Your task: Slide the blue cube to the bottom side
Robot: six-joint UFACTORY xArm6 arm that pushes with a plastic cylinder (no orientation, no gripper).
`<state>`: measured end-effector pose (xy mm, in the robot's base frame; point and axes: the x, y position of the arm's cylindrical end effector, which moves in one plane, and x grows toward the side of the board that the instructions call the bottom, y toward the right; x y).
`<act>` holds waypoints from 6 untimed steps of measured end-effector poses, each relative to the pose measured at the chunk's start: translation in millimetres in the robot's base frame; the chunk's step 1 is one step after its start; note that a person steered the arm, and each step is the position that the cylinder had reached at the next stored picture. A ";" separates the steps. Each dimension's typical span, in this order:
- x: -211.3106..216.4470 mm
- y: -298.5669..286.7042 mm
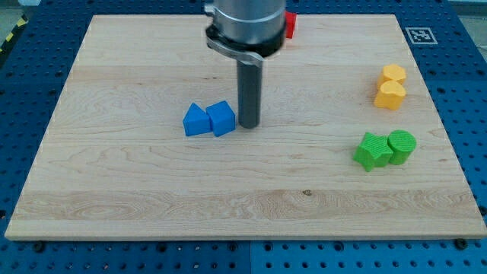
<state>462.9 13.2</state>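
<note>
The blue cube (221,118) sits on the wooden board (152,198) a little left of the middle. A second blue block (196,120), wedge-like, touches its left side. My tip (249,124) stands on the board just to the right of the blue cube, very close to or touching its right face. The rod rises from there to the arm's grey body at the view's top.
Two yellow blocks (392,86) sit stacked close at the view's right. Two green blocks (385,148) lie below them. A red block (289,25) shows partly behind the arm at the top edge. Blue pegboard surrounds the board.
</note>
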 end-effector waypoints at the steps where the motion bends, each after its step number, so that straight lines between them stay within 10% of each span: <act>1: -21.3 11.3; 3: -53.1 -30.5; 6: 31.0 -5.6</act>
